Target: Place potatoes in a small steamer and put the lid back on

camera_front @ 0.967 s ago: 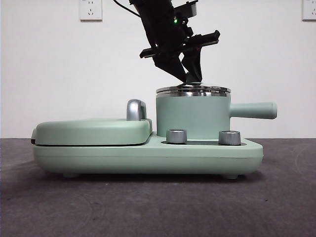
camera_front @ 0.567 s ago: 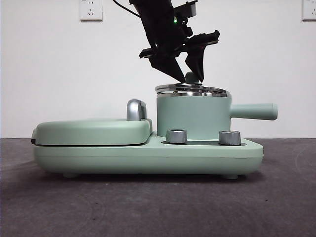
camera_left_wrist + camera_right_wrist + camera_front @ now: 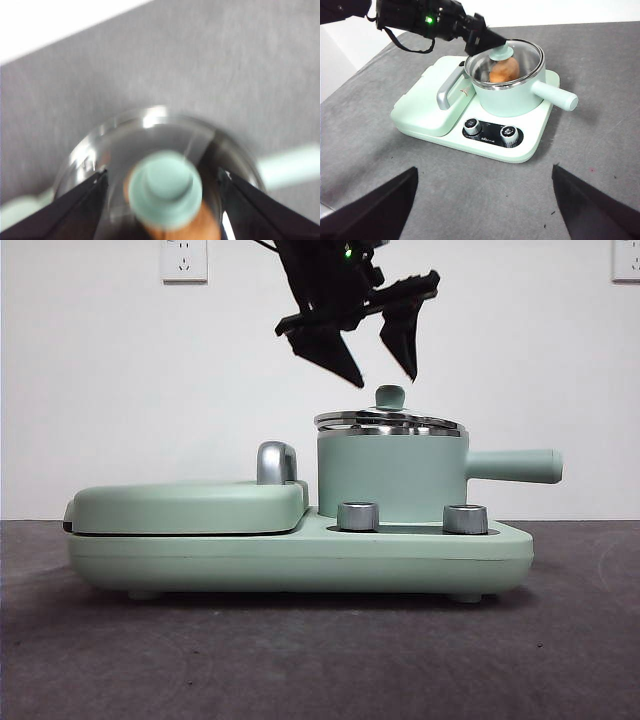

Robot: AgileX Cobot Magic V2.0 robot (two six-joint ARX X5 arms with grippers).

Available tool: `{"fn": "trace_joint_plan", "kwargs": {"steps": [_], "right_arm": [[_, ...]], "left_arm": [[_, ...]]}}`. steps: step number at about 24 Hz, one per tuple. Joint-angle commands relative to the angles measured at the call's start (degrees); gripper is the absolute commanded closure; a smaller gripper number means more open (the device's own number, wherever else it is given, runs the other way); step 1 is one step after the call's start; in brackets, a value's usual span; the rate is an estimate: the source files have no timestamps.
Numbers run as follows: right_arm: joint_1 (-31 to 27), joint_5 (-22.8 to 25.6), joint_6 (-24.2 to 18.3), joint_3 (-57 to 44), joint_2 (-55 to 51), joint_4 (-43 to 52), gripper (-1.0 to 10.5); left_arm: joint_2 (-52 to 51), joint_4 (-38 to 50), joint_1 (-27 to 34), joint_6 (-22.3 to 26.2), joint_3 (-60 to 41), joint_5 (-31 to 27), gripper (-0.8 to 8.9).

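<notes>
- Mint-green fills the front view: the small steamer (image 3: 392,476) stands on the right half of a green cooker base (image 3: 300,555), its straight handle pointing right. The lid (image 3: 390,421) sits on the steel rim, slightly tilted, with its knob (image 3: 390,396) free. The left gripper (image 3: 384,348) hangs just above the knob, jaws spread and touching nothing. A flat griddle cover (image 3: 188,506) with a chrome handle (image 3: 275,462) lies beside the pot.
- Left wrist view, blurred: both jaws stand apart on either side of the knob (image 3: 165,189), and the orange-brown potato (image 3: 192,226) shows through the glass beneath.
- Right wrist view: the right gripper (image 3: 484,200) waits well away over the grey table (image 3: 600,80), jaws wide apart and empty. The potato (image 3: 504,71) rests inside the lidded steamer (image 3: 512,95); two dials (image 3: 490,129) face the camera.
</notes>
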Motion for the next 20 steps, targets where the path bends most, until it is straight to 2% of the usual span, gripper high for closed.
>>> {"fn": "trace_joint_plan", "kwargs": {"steps": [1, 7, 12, 17, 20], "right_arm": [[0.33, 0.24, -0.26, 0.46, 0.00, 0.33, 5.3], [0.33, 1.36, -0.26, 0.46, 0.00, 1.18, 5.3], [0.33, 1.20, -1.03, 0.46, 0.52, 2.51, 5.3], [0.33, -2.67, -2.43, 0.46, 3.54, 2.51, 5.3], [0.33, -3.61, -2.49, 0.46, 4.94, 2.71, 5.3]], "left_arm": [[0.42, -1.09, -0.33, -0.24, 1.49, -0.13, 4.57], [-8.79, -7.34, -0.17, 1.44, 1.49, -0.13, 4.58], [-23.74, -23.08, -0.20, 1.75, 1.49, -0.09, 4.71], [-39.47, -34.91, -1.05, 1.75, 0.52, 0.09, 4.72], [-46.40, -36.13, -1.05, 1.70, -3.96, 0.09, 4.72]]}}
